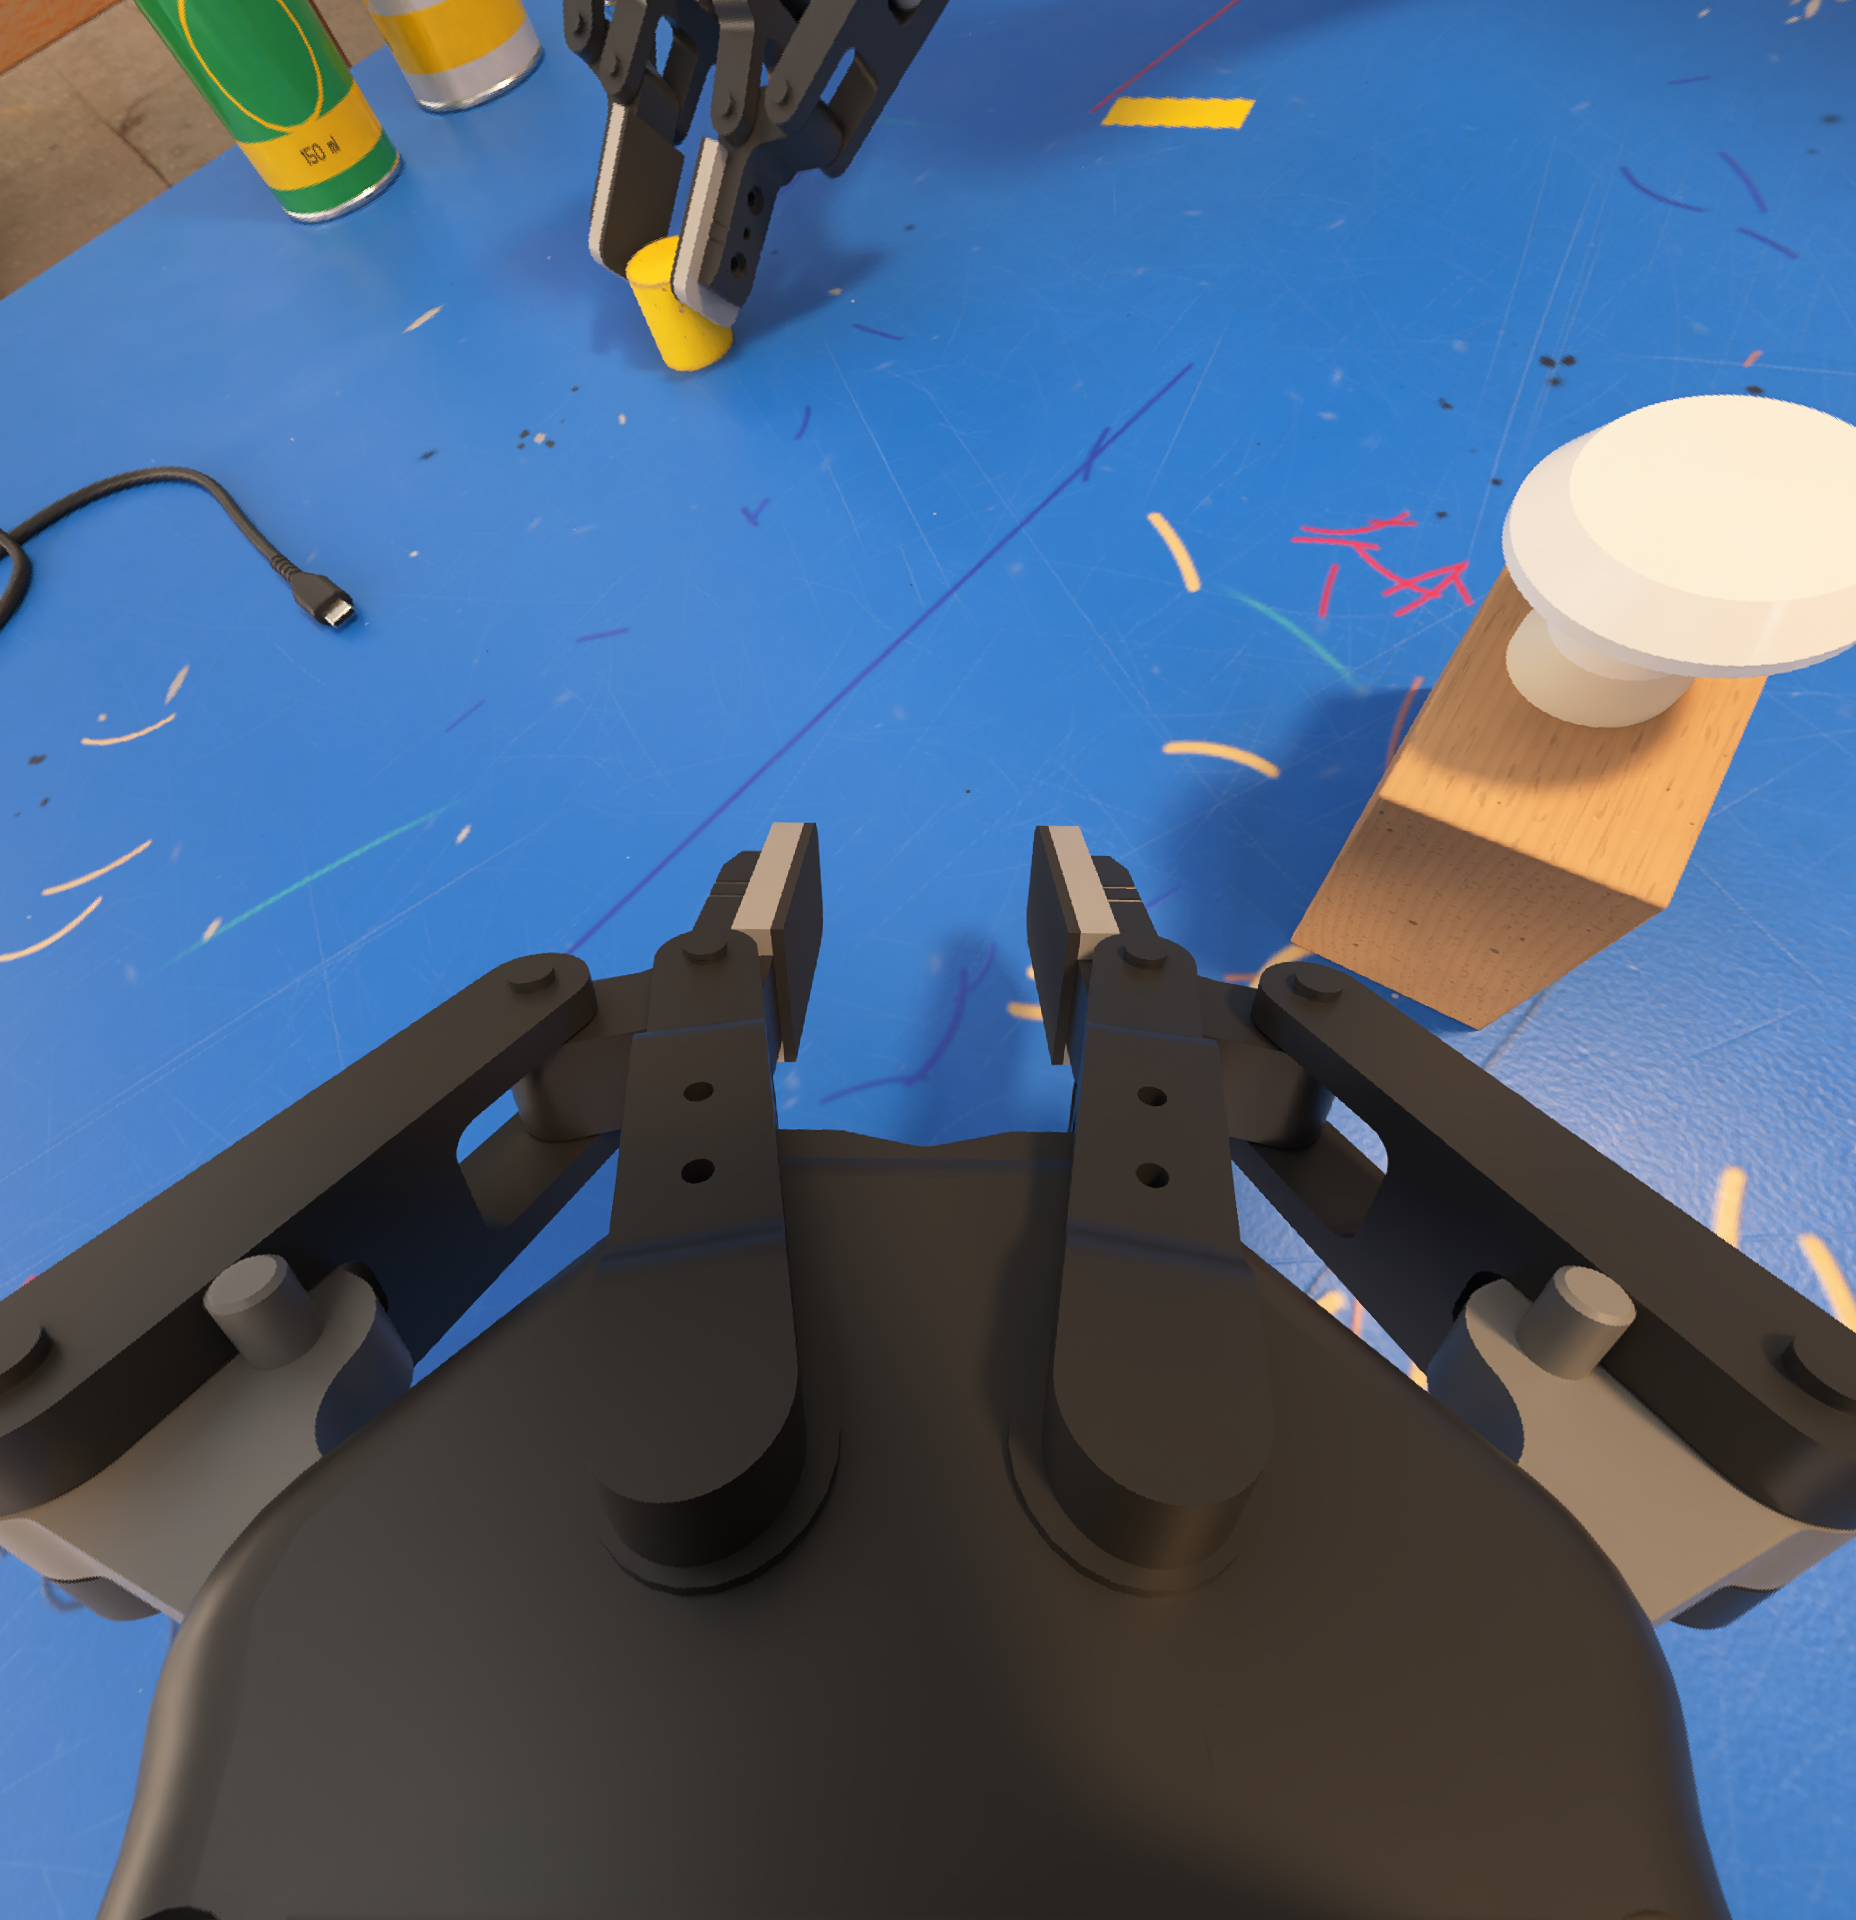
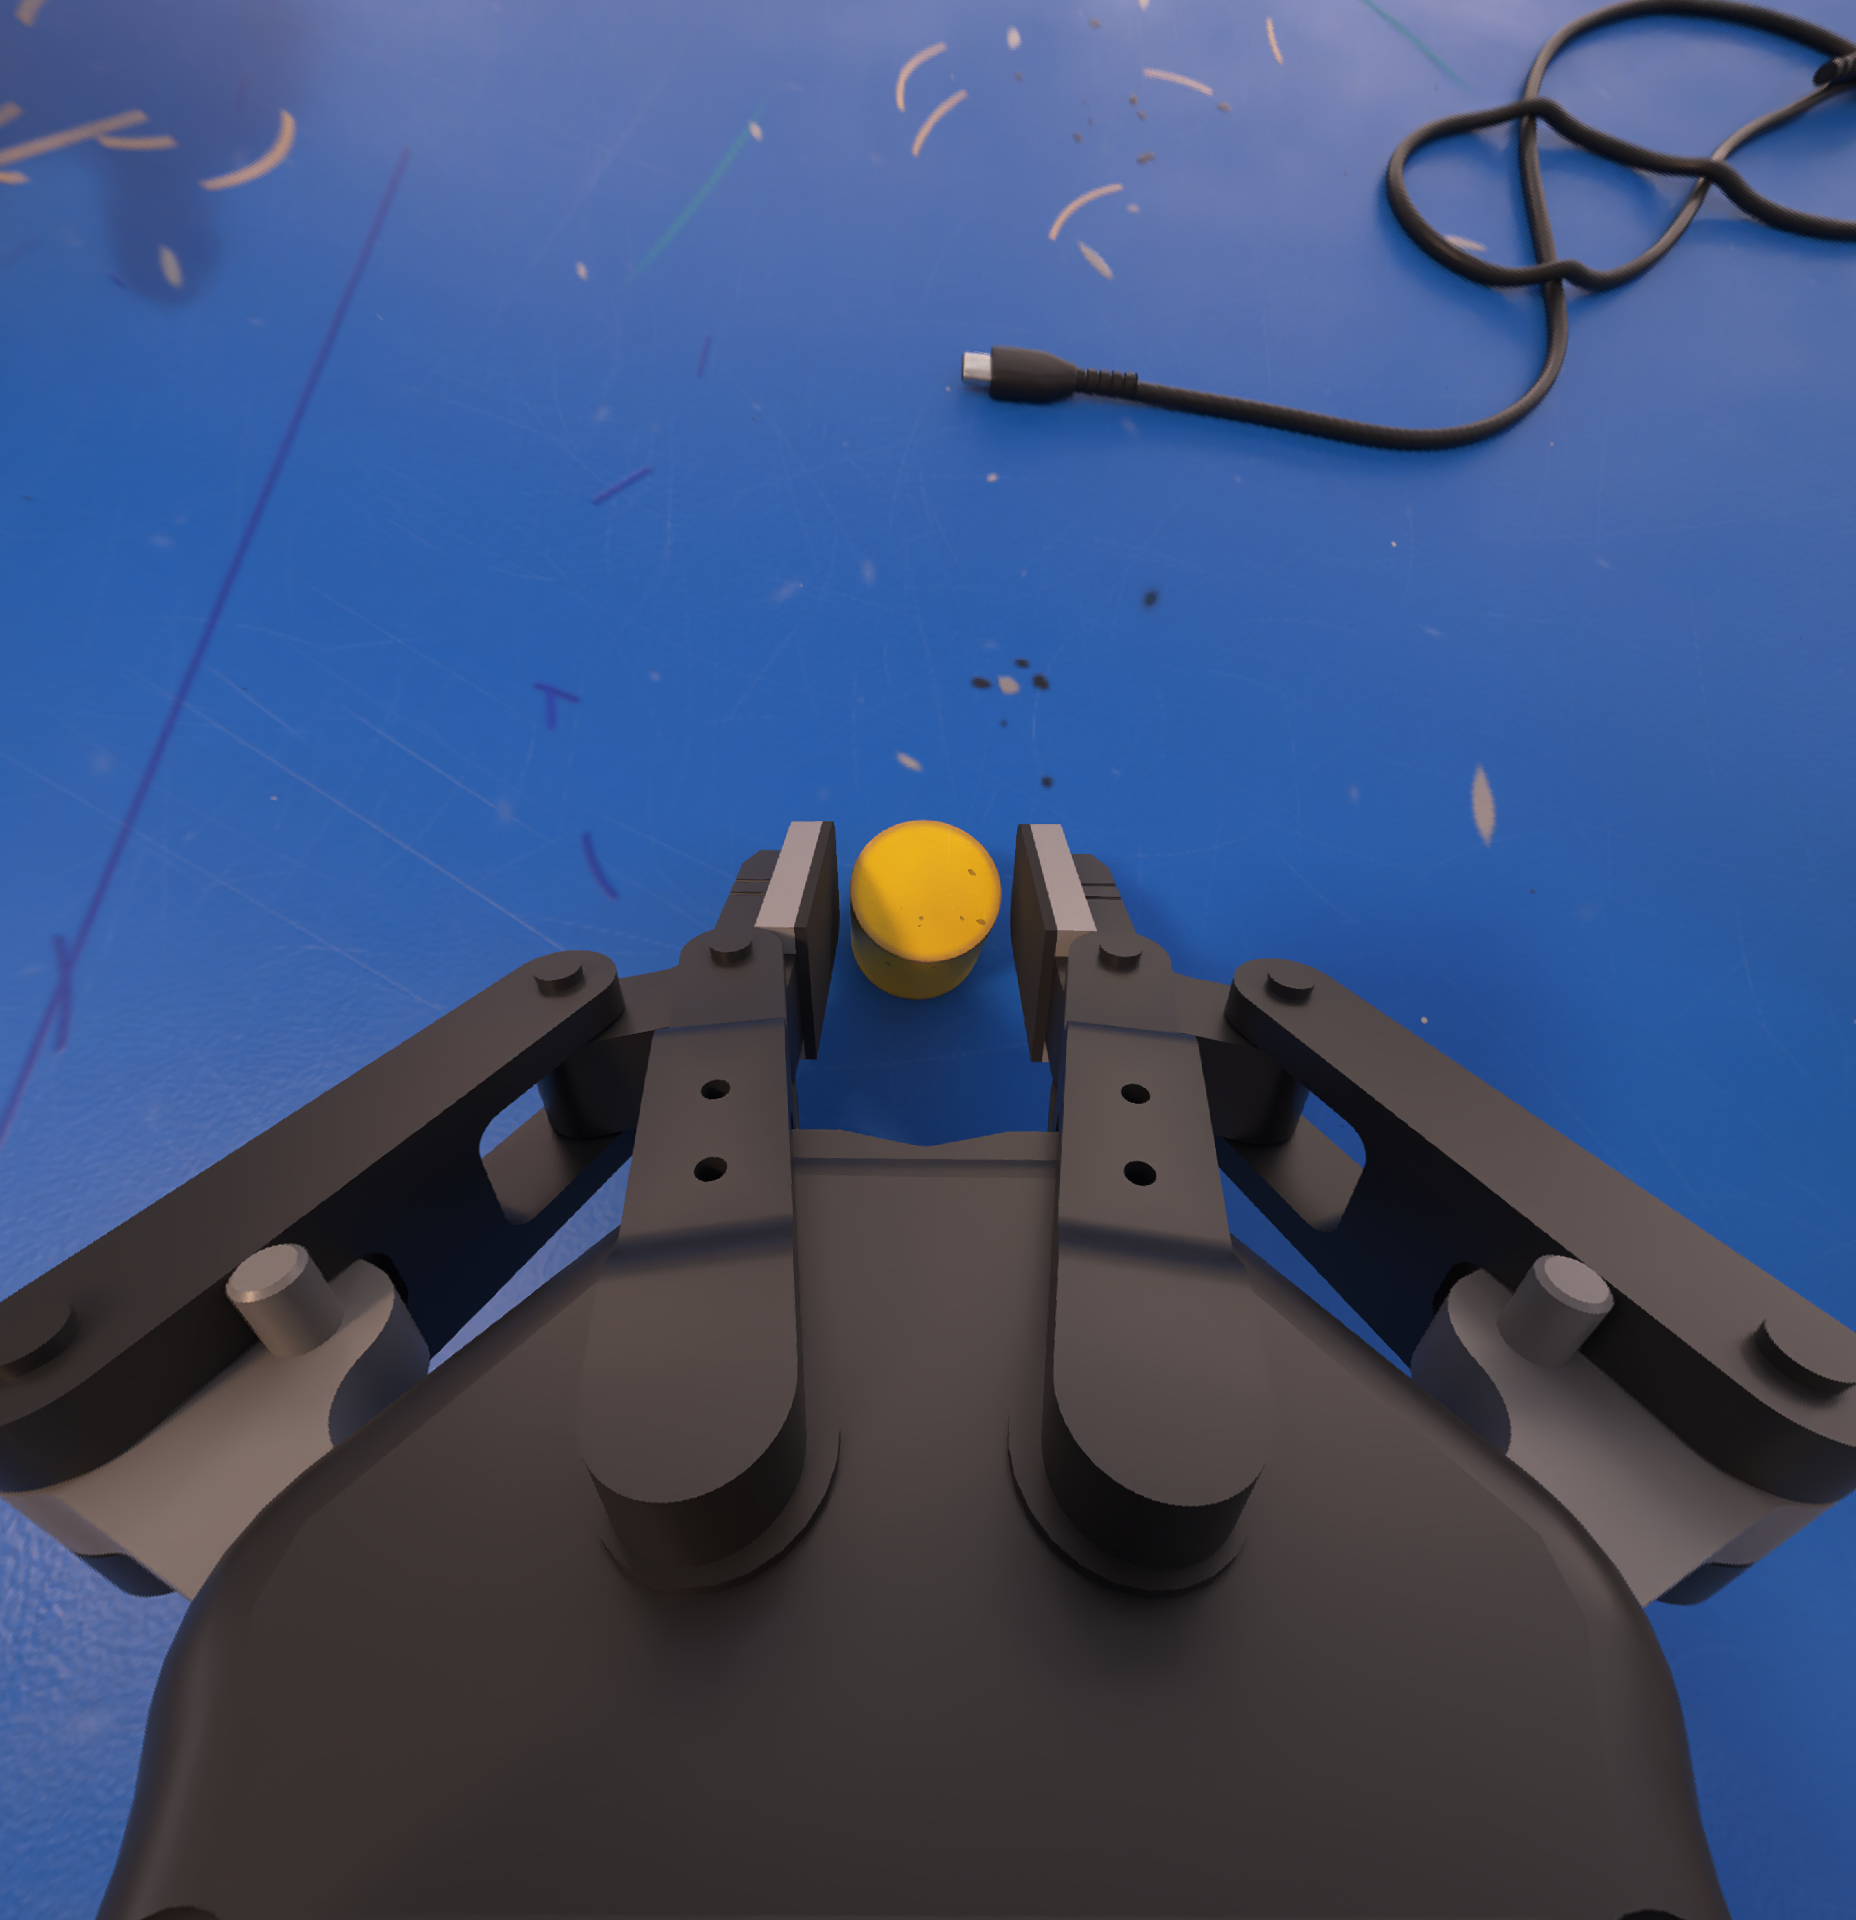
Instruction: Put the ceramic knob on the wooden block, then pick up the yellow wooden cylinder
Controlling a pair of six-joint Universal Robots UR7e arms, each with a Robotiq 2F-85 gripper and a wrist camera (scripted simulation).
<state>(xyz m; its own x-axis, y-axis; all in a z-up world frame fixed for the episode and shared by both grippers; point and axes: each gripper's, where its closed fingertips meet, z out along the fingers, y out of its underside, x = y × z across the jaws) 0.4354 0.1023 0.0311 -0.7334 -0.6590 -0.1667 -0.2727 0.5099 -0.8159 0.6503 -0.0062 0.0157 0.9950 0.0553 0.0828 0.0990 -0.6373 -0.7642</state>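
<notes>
The white ceramic knob (image 1: 1724, 520) stands stem-down on top of the wooden block (image 1: 1526, 831) at the right of the left wrist view. My left gripper (image 1: 924, 935) is open and empty above the blue table, to the left of the block. The yellow wooden cylinder (image 2: 924, 904) stands upright on the table between the fingers of my right gripper (image 2: 924, 925). That gripper's jaws straddle it with only narrow gaps either side. The left wrist view shows the cylinder (image 1: 680, 327) and the right gripper (image 1: 685, 281) at the far side.
A black cable (image 1: 228, 520) lies loose on the table, also in the right wrist view (image 2: 1526, 208). A green and yellow can (image 1: 290, 104) and a yellow and silver can (image 1: 467, 52) stand near the table's far-left edge. A yellow tape mark (image 1: 1178, 112) is on the table.
</notes>
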